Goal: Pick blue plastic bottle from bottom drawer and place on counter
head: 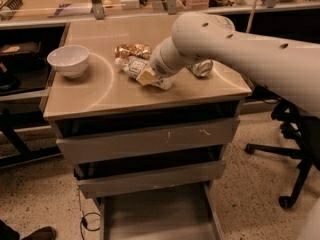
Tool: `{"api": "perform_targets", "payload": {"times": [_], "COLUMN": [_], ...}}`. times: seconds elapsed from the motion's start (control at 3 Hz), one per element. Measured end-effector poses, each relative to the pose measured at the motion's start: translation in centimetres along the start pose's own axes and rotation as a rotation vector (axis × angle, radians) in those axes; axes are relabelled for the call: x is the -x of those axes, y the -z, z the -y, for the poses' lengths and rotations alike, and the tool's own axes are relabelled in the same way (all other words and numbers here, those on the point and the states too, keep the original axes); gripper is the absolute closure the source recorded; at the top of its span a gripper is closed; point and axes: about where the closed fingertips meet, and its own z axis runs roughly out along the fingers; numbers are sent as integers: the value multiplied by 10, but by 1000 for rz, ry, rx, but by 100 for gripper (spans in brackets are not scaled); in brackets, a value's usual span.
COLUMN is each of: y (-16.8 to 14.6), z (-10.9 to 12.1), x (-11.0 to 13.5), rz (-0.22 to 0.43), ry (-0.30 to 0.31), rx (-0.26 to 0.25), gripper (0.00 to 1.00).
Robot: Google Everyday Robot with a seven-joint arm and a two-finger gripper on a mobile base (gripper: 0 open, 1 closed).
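Observation:
The blue plastic bottle (pixel 132 67) lies on its side on the beige counter (pixel 105 91), white cap pointing left, just below the gold-brown can (pixel 132 50). My gripper (pixel 148 77) is down at the bottle's right end, reaching in from the right, and my white arm hides most of it. The bottom drawer (pixel 155 216) is pulled open at the foot of the cabinet, and its grey floor is bare where it shows.
A white bowl (pixel 69 60) stands at the counter's left. A silver-green can (pixel 201 68) lies right of my wrist. The two upper drawers (pixel 145 141) are shut. A black office chair (pixel 295 149) stands at the right. A long bench runs behind.

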Motion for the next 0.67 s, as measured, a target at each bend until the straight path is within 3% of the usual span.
{"api": "perform_targets", "payload": {"times": [0.33, 0.67], "y": [0, 0], "z": [0, 0], "x": [0, 0], "rz": [0, 0], "ry": [0, 0], "rx": [0, 0], "gripper": [0, 0]}}
